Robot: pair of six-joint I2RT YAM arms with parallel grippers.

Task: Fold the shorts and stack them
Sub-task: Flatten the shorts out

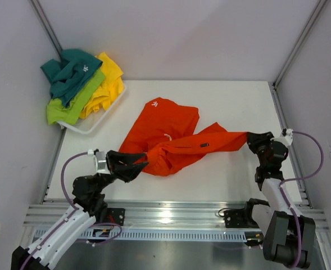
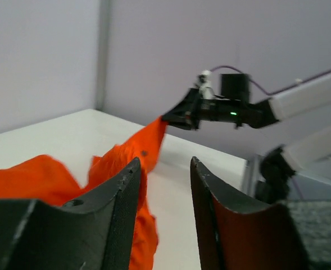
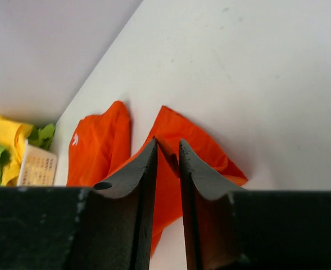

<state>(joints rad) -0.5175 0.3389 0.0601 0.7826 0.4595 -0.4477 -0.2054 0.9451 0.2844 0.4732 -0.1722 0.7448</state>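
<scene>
The orange shorts (image 1: 165, 132) are lying crumpled and twisted across the middle of the table (image 1: 227, 101). One leg is stretching out to the right and rising off the surface. The right jaws are pinching the raised tip of that leg. They are standing only narrowly apart around the fabric, and the cloth is running from them back down to the table. The left jaws are standing released, with bare table showing through the gap between them. The bunched near-left end of the orange shorts is lying just beside them, ungripped. A small white logo (image 1: 154, 103) is showing face up on the far edge of the orange shorts.

At the far left corner, a white basket (image 1: 100, 125) is holding the other pairs in a loose heap. The teal shorts (image 1: 69, 70) are lying on top, the lime green shorts (image 1: 69, 107) are hanging over the near rim, and the yellow shorts (image 1: 110, 79) are sitting on the right side. That heap is lying apart from the orange shorts.
</scene>
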